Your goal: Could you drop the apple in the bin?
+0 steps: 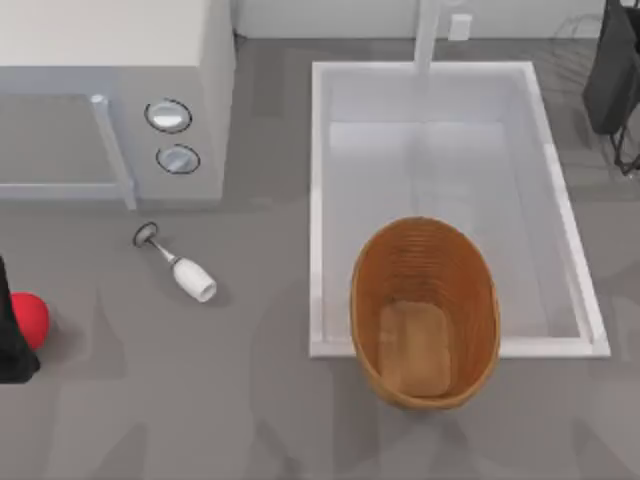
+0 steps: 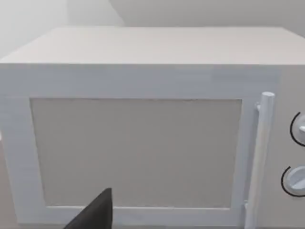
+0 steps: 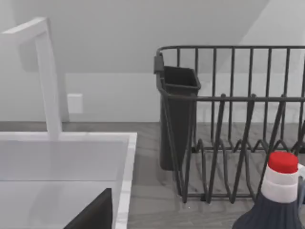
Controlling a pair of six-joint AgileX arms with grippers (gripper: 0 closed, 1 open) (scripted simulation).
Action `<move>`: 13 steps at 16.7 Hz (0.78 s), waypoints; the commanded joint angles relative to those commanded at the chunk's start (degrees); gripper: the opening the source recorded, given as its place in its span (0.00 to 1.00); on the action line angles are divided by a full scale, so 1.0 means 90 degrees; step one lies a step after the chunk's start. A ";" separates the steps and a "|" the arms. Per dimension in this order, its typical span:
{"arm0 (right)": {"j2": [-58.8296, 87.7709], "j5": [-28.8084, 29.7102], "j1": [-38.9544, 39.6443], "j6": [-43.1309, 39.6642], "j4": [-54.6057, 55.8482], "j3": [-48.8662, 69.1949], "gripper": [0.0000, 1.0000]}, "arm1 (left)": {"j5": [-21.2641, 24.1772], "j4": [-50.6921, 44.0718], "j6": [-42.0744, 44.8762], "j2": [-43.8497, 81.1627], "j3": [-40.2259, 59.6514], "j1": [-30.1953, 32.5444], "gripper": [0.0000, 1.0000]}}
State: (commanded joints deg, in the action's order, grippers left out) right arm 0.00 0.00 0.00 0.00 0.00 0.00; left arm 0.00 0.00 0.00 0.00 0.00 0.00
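The apple (image 1: 30, 318) lay on the table (image 1: 250, 410) at the far left edge of the top view, partly covered by the dark body of the left gripper (image 1: 12, 335), which stood touching or just beside it; whether its fingers were spread or closed around the fruit could not be told from this angle. The bin (image 1: 425, 312) sat well to the right, its far part inside the white sink (image 1: 318, 200) and its near end hanging over the sink's near rim. Between apple and bin, a small white-handled utensil lay on its side on the table, near the microwave (image 1: 110, 90) at the far left. The left wrist view faced the microwave door (image 2: 136, 152) and its handle (image 2: 261, 152). The right arm (image 1: 615, 75) was parked at the far right beside a dish rack (image 3: 228, 124), where a dark bottle with a red cap (image 3: 279, 191) stood; its finger opening could not be told either.
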 joint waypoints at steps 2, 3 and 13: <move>0.0000 0.0000 0.0000 0.0000 0.0000 0.0000 1.00 | 0.0000 0.0000 0.0000 0.0000 0.0000 0.0000 1.00; 0.0000 0.0000 0.0000 0.0000 0.0000 0.0000 1.00 | 0.0008 -0.0056 -0.0001 0.0056 0.0052 0.0010 1.00; 0.0000 0.0000 0.0000 0.0000 0.0000 0.0000 1.00 | 0.0048 -0.2849 0.0005 0.4224 0.2746 -0.0054 1.00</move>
State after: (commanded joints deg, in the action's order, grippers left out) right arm 0.00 0.00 0.00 0.00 0.00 0.00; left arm 0.43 -25.64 0.05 38.02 24.71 -0.49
